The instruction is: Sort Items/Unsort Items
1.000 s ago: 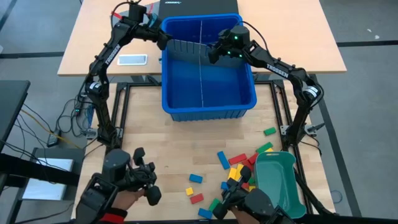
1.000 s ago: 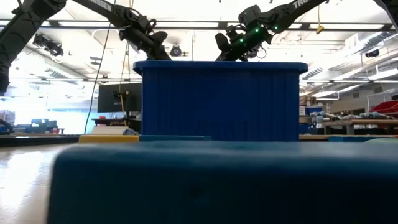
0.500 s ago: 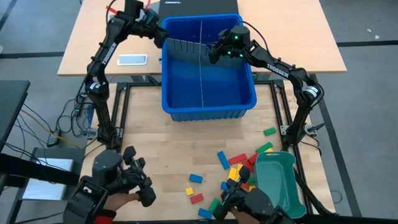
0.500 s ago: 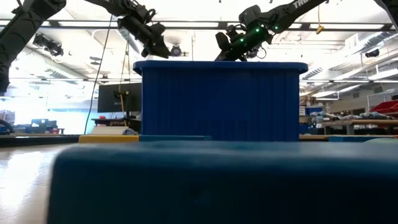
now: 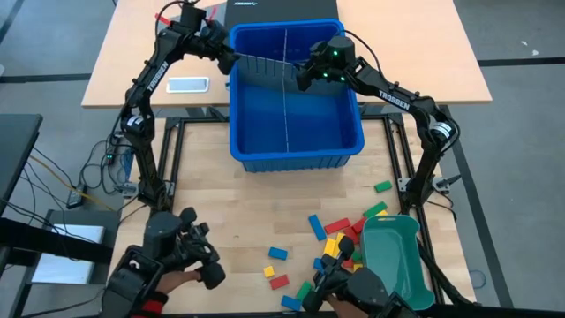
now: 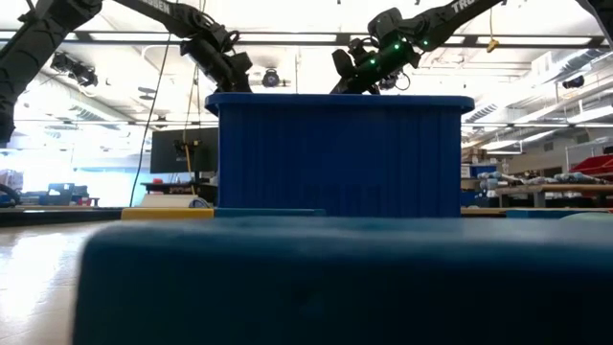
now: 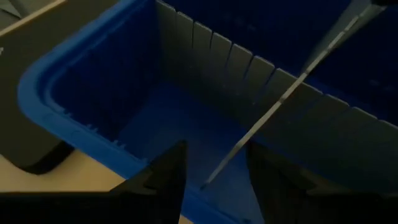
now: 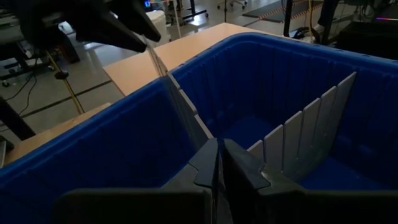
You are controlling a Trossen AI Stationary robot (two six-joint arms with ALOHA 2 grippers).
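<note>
**Inspector:** Report the left gripper.

**Assistant:** It sits at the far left corner of the blue bin, just above the rim. In its wrist view the 2 fingers stand apart with a clear gap. The thin grey divider runs edge-on into that gap, and neither finger presses on it.

**Inspector:** And the right gripper?

**Assistant:** It is over the far half of the bin, near the middle. Its fingers are pinched together on the other end of the same divider, which shows as a thin line between them. The sheet stretches from this grip across to the left gripper.

**Inspector:** Anything else in the bin?

**Assistant:** 1 long divider runs from the far wall to the near wall and splits the bin into 2 halves. The held sheet lies across the left half and into the right half, close to the far wall.

**Inspector:** Where are the blocks?

**Assistant:** They are on the wooden table, on the near side and well apart from the bin. Most of them form a mixed heap of red, yellow, green and blue just beside the left edge of the teal tray, with some touching it. A few lie loose to the heap's left. 1 green block lies apart, between the tray and the bin.

**Inspector:** Is either gripper near them?

**Assistant:** No. Both are up at the bin.
</note>
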